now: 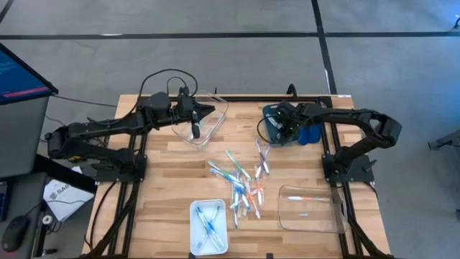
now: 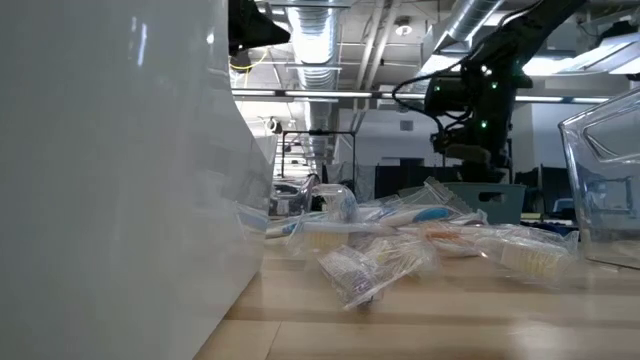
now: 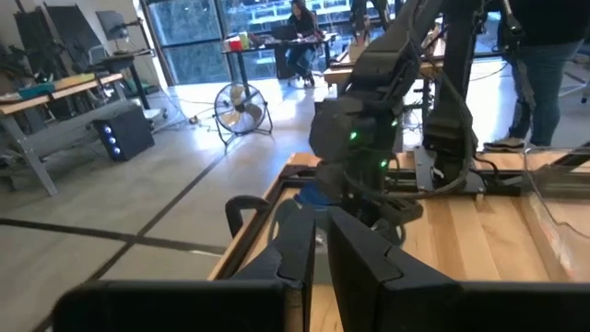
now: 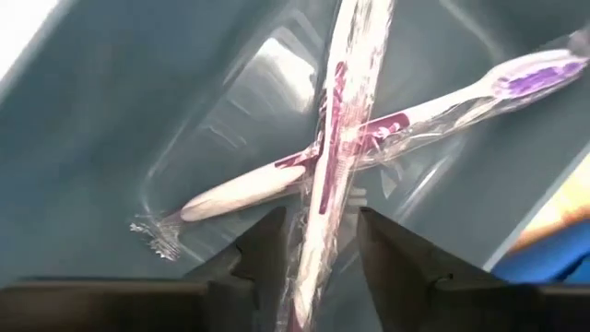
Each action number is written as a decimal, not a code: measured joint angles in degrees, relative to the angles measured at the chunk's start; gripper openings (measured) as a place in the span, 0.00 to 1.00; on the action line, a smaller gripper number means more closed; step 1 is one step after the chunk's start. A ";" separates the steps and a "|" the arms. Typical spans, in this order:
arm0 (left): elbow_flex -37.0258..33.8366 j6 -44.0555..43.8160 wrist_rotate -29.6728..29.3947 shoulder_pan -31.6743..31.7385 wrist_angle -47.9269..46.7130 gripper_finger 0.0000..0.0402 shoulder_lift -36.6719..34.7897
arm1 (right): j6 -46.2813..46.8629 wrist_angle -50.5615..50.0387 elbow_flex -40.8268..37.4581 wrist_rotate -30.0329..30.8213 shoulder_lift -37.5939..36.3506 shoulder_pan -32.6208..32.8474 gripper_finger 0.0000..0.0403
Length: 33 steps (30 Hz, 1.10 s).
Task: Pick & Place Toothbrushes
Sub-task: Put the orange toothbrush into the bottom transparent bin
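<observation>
- You see a grey floor (image 1: 215, 18) around the wooden table (image 1: 165, 180), crossed by dark lines (image 1: 323, 43) in the high view.
- At your far left in the high view a monitor (image 1: 18, 72) with a blue screen stands beside the table.
- In the low view, silver ventilation ducts (image 2: 320, 40) and pipes run along the ceiling overhead, with bright lamps between them.
- The left wrist view shows you a floor fan (image 3: 241, 109) standing near tall windows (image 3: 184, 32).
- A workbench (image 3: 55, 97) stands along one side there.
- A desk (image 3: 277, 46) stands by the windows, with a person (image 3: 300, 37) seated at it.
- Another person's legs (image 3: 539, 74) stand near the table's far side.
</observation>
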 joint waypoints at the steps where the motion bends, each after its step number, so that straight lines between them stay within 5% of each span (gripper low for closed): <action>1: 0.00 0.02 0.02 0.00 0.13 0.06 0.00 | 0.01 0.03 0.00 0.00 -0.54 0.00 0.36; 12: 0.00 0.40 -2.64 0.00 -0.21 0.06 0.00 | -0.85 -0.21 3.15 -0.02 -7.88 -0.04 0.62; 33: 0.50 -5.18 2.71 -4.17 -33.36 0.02 -0.02 | -4.54 3.61 4.13 -0.01 -12.94 1.92 0.53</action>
